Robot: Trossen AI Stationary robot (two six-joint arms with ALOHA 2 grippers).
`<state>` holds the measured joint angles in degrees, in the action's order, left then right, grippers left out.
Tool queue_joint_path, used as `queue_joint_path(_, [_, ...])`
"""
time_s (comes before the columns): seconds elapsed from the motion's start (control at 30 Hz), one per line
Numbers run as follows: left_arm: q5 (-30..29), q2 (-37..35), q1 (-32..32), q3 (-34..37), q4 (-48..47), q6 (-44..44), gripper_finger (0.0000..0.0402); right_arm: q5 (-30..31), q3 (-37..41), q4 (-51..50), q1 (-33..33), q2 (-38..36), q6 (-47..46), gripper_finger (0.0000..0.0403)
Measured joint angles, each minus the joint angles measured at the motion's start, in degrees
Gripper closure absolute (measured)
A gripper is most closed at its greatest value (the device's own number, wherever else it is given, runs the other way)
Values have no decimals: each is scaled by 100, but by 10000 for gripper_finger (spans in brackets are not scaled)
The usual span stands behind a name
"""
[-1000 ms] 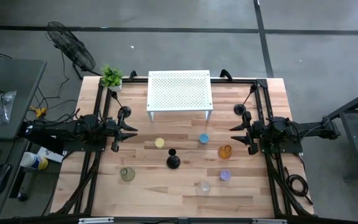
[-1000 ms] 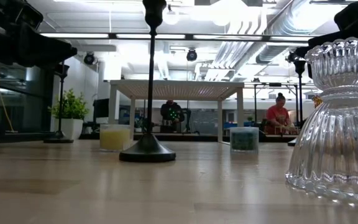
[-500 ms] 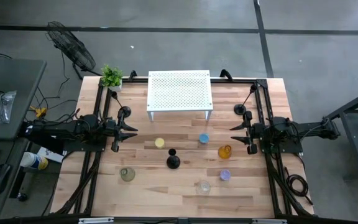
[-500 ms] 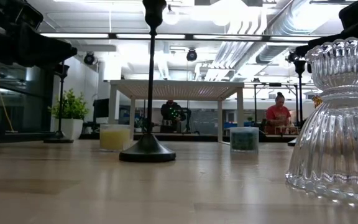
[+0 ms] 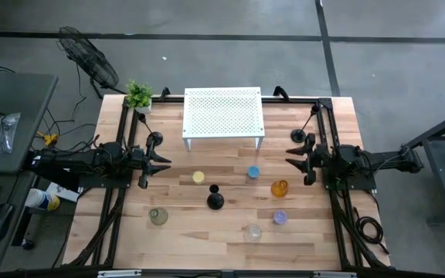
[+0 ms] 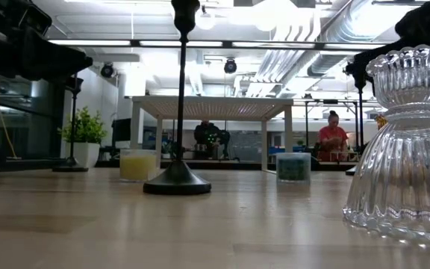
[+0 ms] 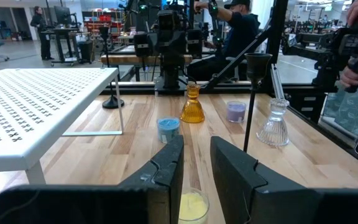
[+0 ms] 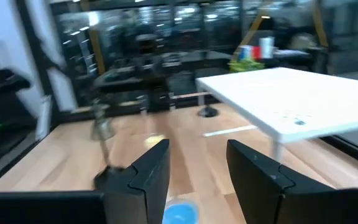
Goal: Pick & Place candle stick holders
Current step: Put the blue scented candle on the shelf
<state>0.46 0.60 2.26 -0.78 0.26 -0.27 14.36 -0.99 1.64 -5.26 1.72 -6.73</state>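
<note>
A perforated stand (image 5: 223, 113) sits at the table's (image 5: 207, 239) far middle, a potted plant (image 5: 138, 95) at its far left corner. Nearer than the stand, small cups spread around a candlestick (image 5: 215, 199), with two more candlesticks (image 5: 154, 140) (image 5: 298, 137) at the sides by the left gripper (image 5: 161, 166) and right gripper (image 5: 293, 162)

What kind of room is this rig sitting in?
Most likely a robotics lab or workshop. The pale wooden butcher-block table stands on a bare concrete floor, exposed silver ceiling ducts run overhead, and more workbenches stand behind it, with a seated person in a red top.
</note>
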Motion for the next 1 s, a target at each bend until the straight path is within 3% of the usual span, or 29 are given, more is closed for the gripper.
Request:
queue_joint_path(0.23, [0,1,0,0,1,0,325,627,-2,43,0,268,-473,251])
queue_joint_path(0.47, [0,1,0,0,0,0,325,363,-104,-190,-4,821,-1004,251])
queue_joint_path(0.7, [1,1,0,0,-1,0,325,365,-530,-535,0,1572,-956,251])
queue_joint_path(1.0, [1,0,0,0,0,-1,325,-120,-1116,-578,0,2728,-800,251])
